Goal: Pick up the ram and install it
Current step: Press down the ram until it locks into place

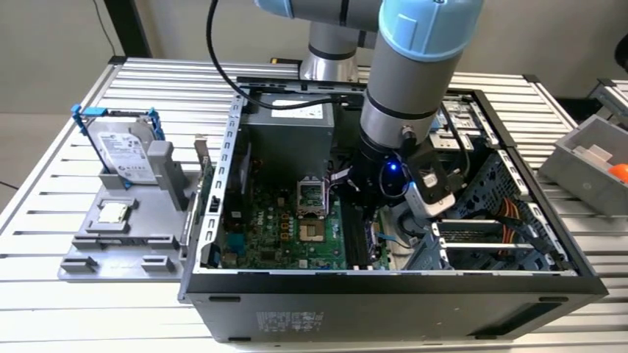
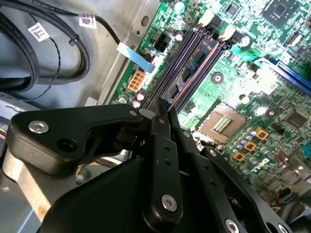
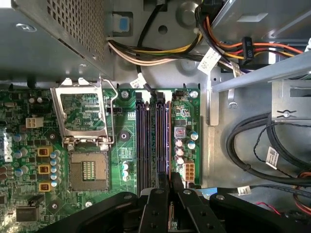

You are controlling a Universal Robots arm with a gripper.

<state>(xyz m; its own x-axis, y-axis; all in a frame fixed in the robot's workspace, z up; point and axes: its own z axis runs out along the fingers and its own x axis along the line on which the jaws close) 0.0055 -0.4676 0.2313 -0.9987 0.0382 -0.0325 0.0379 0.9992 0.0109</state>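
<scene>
We see the fingers [image 2: 163,112] pinched shut on the ram's [image 2: 194,60] thin top edge, a light, stiff, fragile board above its slot

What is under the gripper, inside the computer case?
Under the gripper lie the motherboard's long memory slots, with the open processor socket beside them. The gripper's black body covers the slots' near ends.
</scene>
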